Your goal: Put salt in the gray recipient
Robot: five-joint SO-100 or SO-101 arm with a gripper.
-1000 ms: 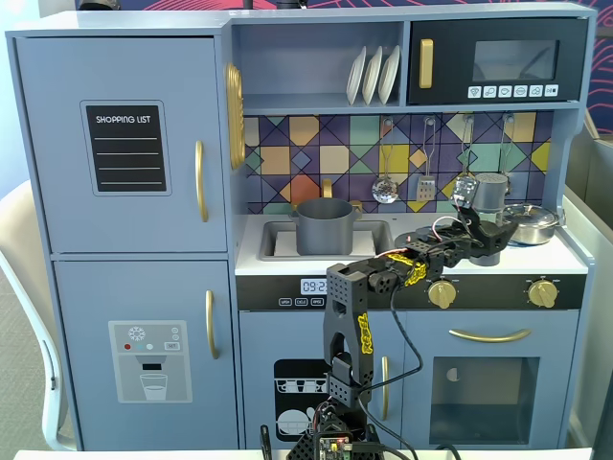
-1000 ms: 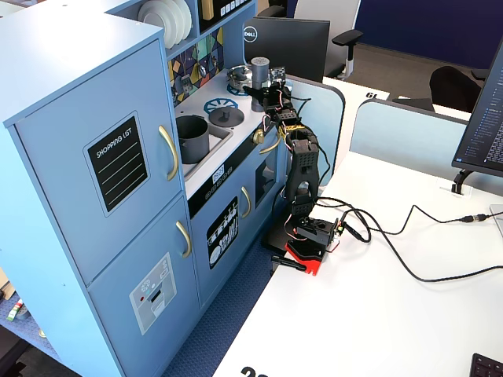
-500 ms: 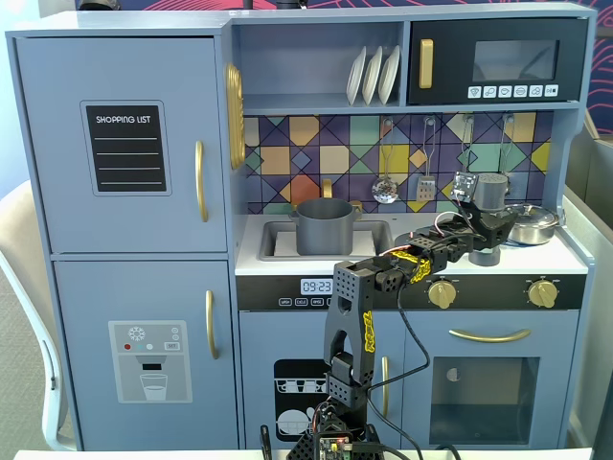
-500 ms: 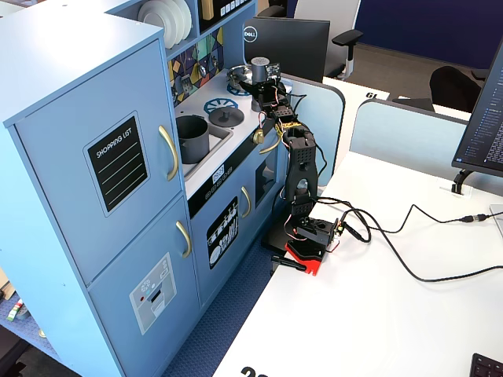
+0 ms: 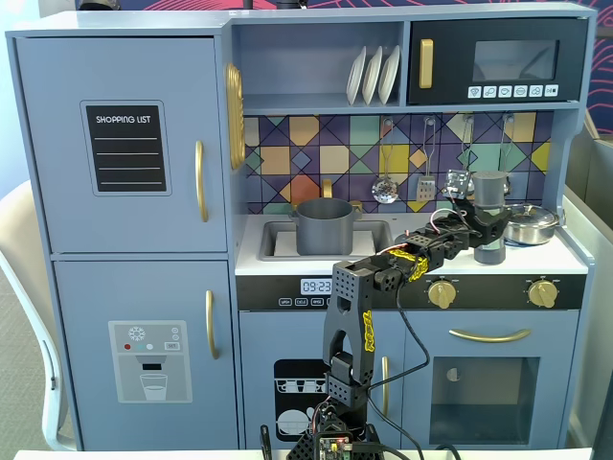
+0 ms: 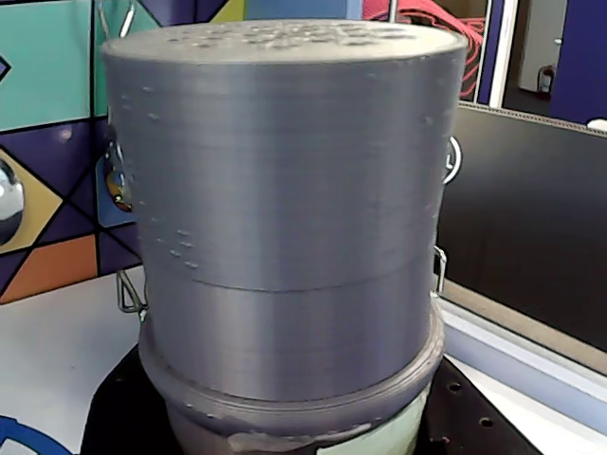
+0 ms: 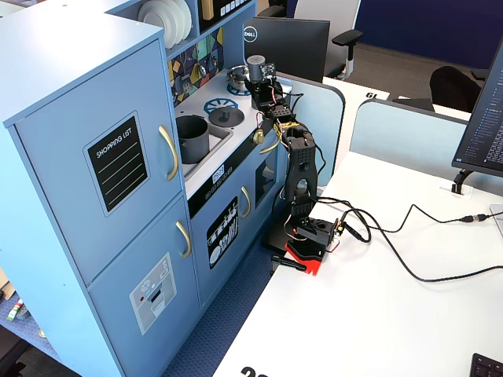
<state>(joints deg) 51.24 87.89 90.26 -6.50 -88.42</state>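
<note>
Since a second ago my arm has straightened and the salt (image 5: pixel 489 216) has risen, now upright beside the steel pan (image 5: pixel 530 223). My end effector (image 5: pixel 484 228) is clamped on the shaker's lower half; the wrist view is filled by the salt (image 6: pixel 285 237). I see the gray recipient (image 5: pixel 326 226) sitting in the sink, well left of the shaker, and in another fixed view too (image 7: pixel 192 138).
</note>
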